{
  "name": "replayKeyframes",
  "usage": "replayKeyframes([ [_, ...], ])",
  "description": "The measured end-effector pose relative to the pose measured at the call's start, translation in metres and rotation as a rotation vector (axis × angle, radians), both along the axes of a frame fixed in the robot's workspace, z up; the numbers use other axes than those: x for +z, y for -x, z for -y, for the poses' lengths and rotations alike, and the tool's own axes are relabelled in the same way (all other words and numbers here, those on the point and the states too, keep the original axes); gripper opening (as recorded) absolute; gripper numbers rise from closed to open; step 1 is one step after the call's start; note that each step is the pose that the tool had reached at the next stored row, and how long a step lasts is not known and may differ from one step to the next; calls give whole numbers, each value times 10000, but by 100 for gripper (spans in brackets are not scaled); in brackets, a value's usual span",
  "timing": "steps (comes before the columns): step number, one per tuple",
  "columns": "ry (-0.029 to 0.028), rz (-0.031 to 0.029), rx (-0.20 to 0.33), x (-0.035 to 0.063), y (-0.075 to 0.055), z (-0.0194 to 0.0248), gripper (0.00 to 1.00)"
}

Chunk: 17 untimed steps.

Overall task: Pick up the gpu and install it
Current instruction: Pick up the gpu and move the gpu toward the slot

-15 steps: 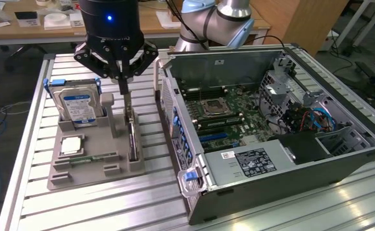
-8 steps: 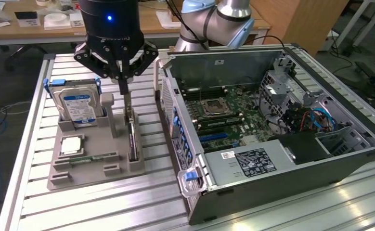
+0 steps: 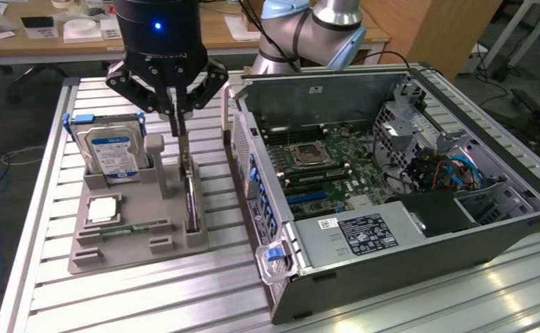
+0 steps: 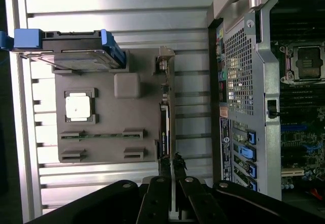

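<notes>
The gpu (image 3: 192, 198), a thin dark card with a silver end bracket, stands on edge in a slot of the grey holder tray (image 3: 131, 246). My gripper (image 3: 175, 130) hangs straight above the card's bracket end, a little clear of it. In the wrist view the gpu (image 4: 165, 122) runs away from the gripper (image 4: 173, 170), whose fingers (image 4: 161, 188) stand only a narrow gap apart with nothing between them. The open computer case (image 3: 390, 173) lies to the exterior view's right of the tray, its motherboard (image 3: 330, 163) exposed.
The tray (image 4: 109, 132) also holds a hard drive (image 3: 112, 149) in a blue-edged cradle, a processor (image 3: 103, 208) and a memory stick (image 3: 122, 227). The case wall (image 4: 244, 82) rises close beside the gpu. All of it rests on a slatted metal table (image 3: 159, 298).
</notes>
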State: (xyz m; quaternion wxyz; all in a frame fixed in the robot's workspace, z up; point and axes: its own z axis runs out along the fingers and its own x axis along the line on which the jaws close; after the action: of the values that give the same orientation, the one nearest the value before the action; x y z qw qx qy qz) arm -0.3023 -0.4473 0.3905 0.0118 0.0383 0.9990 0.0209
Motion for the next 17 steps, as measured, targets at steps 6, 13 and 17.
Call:
replayKeyframes([
  [6,0,0,0,0,0,0,35],
  [13,0,0,0,0,0,0,53],
  [17,0,0,0,0,0,0,53],
])
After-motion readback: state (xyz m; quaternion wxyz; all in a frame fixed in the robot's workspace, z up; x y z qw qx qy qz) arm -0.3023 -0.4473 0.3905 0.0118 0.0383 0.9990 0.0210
